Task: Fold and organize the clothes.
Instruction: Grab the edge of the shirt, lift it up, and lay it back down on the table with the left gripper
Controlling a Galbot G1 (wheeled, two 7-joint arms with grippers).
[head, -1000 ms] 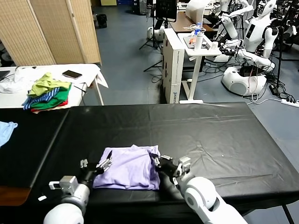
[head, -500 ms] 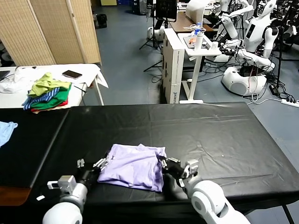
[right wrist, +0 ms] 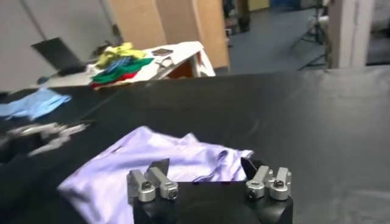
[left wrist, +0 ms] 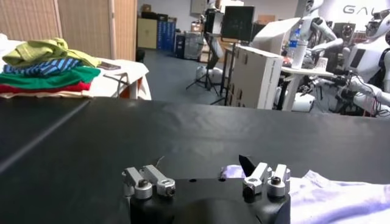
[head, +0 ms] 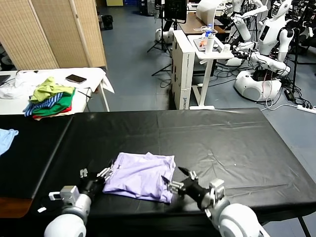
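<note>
On the black surface (head: 222,143), the folded lavender T-shirt (head: 140,177) lies near the front edge. The right gripper (head: 183,184) and left gripper (head: 94,176) flank it, fingers wide, holding nothing. A careless move by either could snag a loose layer and drag the fold open.

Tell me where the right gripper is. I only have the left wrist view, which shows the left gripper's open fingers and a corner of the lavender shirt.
Observer: The right gripper is at the middle of the T-shirt's right edge. Its jaws are open with nothing between them.
Operator: How does the whole shirt lie?
Observer: It is a compact folded bundle on the black table, with rumpled layers along its right edge.
Operator: Anything else on the black surface?
Observer: A light blue cloth lies at its far left, well apart from the shirt. The left gripper is at the shirt's left edge.
</note>
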